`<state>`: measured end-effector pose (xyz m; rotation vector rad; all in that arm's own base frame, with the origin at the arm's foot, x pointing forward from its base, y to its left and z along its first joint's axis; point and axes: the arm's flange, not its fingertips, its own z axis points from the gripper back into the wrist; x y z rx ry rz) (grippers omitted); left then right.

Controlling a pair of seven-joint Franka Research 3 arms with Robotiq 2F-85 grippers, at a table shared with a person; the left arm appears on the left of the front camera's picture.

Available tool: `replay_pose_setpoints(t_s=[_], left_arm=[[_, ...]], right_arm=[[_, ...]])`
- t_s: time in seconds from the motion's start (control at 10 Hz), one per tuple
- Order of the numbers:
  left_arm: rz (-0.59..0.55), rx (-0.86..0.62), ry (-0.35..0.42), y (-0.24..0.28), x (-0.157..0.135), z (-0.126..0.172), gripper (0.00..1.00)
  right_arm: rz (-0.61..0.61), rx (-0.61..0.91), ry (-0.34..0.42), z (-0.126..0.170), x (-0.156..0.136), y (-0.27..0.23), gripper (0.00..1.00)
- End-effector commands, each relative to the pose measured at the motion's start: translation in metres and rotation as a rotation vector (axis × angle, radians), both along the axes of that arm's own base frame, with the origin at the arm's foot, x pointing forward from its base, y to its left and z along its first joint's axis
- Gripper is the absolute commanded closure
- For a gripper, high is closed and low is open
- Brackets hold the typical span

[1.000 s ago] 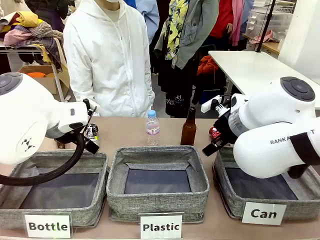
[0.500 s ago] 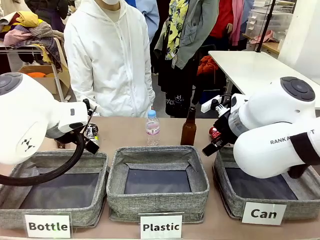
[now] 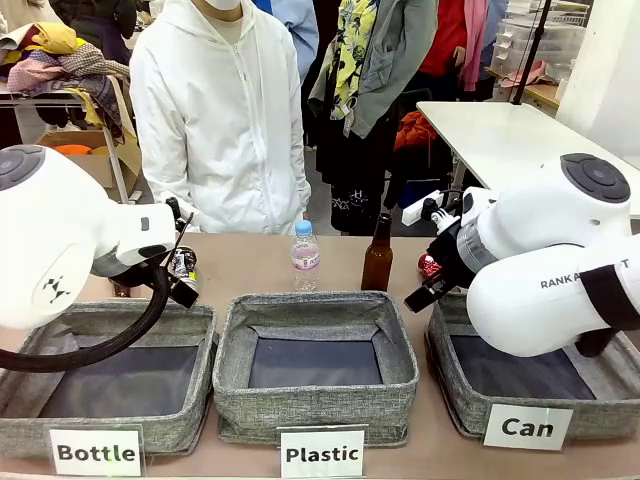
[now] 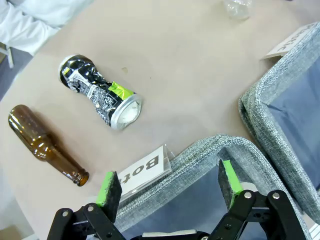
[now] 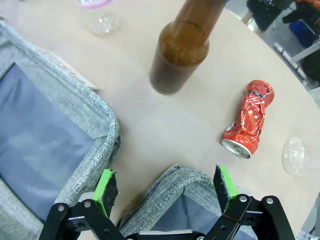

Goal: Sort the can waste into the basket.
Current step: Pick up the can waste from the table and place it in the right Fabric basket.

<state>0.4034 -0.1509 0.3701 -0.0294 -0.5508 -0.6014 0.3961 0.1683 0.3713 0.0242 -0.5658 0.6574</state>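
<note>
Red can (image 5: 248, 120) and black can (image 4: 100, 91) on the bench (image 3: 260, 262), both outside the basket (image 3: 447, 385).

We find the left gripper (image 4: 169, 182) with its jaws spread wide and nothing between them, hanging over the far rim of the bin carded "Bottle" (image 4: 200, 155). The black can lies dented on its side beyond that rim, near a brown bottle lying flat (image 4: 45, 145). The right gripper (image 5: 165, 181) is likewise spread and empty, above the far rim of the basket carded "Can". The red can, crushed, lies on the bench just past that rim, apart from an upright brown bottle (image 5: 182, 50).
</note>
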Motion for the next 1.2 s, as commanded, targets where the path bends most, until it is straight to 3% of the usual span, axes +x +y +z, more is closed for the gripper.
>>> replay_pose_setpoints(t_s=[0.0, 0.6, 0.7, 0.9, 1.0, 1.1], left_arm=[[0.0, 0.0, 0.0, 0.0, 0.0, 0.0, 0.0], [0.0, 0.0, 0.0, 0.0, 0.0, 0.0, 0.0], [-0.024, -0.022, 0.008, 0.0, -0.01, 0.011, 0.0], [-0.022, -0.116, 0.056, -0.005, -0.038, 0.052, 0.0], [-0.079, -0.195, 0.127, -0.007, -0.057, 0.081, 0.0], [-0.142, -0.278, 0.159, -0.001, -0.073, 0.104, 0.0]], right_arm=[[0.0, 0.001, 0.0, 0.0, 0.0, 0.0, 0.0], [0.0, 0.0, 0.0, 0.0, 0.0, 0.0, 0.0], [0.005, 0.004, 0.011, 0.011, -0.007, -0.002, 0.0], [-0.054, 0.084, 0.125, 0.05, -0.028, -0.001, 0.0], [-0.078, 0.176, 0.196, 0.078, -0.042, -0.003, 0.0], [-0.024, 0.249, 0.285, 0.1, -0.056, -0.011, 0.0]])
